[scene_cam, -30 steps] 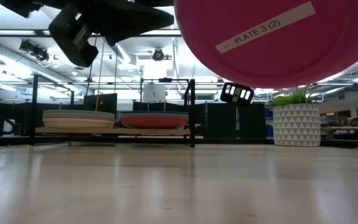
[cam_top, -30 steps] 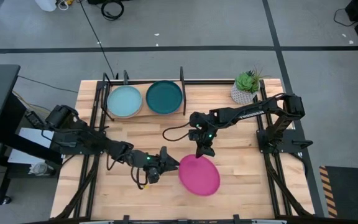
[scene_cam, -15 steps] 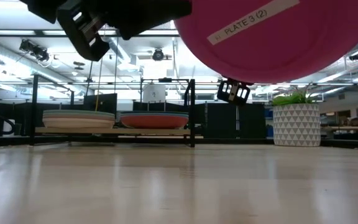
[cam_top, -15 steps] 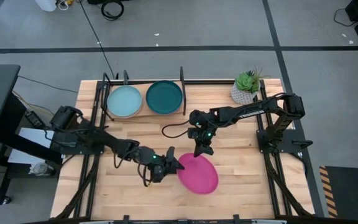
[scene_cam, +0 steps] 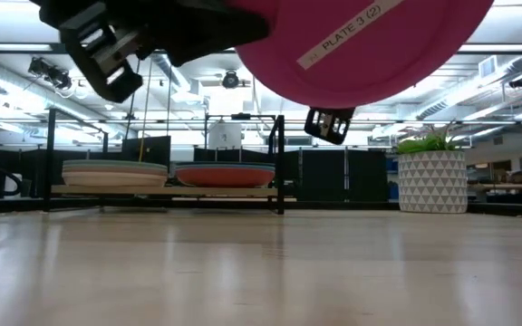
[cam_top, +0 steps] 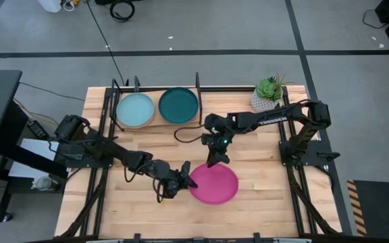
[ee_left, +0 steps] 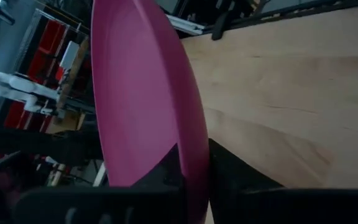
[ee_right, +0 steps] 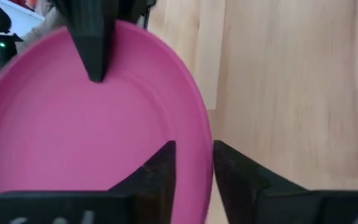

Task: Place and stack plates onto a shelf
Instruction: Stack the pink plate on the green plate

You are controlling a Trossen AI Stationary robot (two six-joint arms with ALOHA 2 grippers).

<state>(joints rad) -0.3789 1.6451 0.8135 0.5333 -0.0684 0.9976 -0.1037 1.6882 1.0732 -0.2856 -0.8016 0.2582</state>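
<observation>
The magenta plate (cam_top: 214,184) hangs in the air above the front middle of the plank table (cam_top: 262,202), held at one place on its rim. In the low view its underside fills the top of the picture, and a white label (scene_cam: 352,33) on it reads "PLATE 3 (2)". The left gripper (cam_top: 183,177) clamps the plate's left edge; the left wrist view shows its fingers (ee_left: 166,171) closed on either side of the thin rim. The right gripper (cam_top: 214,160) is letting go of the plate's far edge, with one finger above the rim and one below it, as the right wrist view shows.

Farther back, the shelf (cam_top: 198,81) stands at the table's far left. A stack topped by a pale blue plate (cam_top: 135,109) sits on its left half, and a stack topped by a teal plate (cam_top: 178,105) on its right half. In the low view, an orange plate (scene_cam: 225,175) lies under the teal one. A potted plant (cam_top: 268,94) stands at the far right corner.
</observation>
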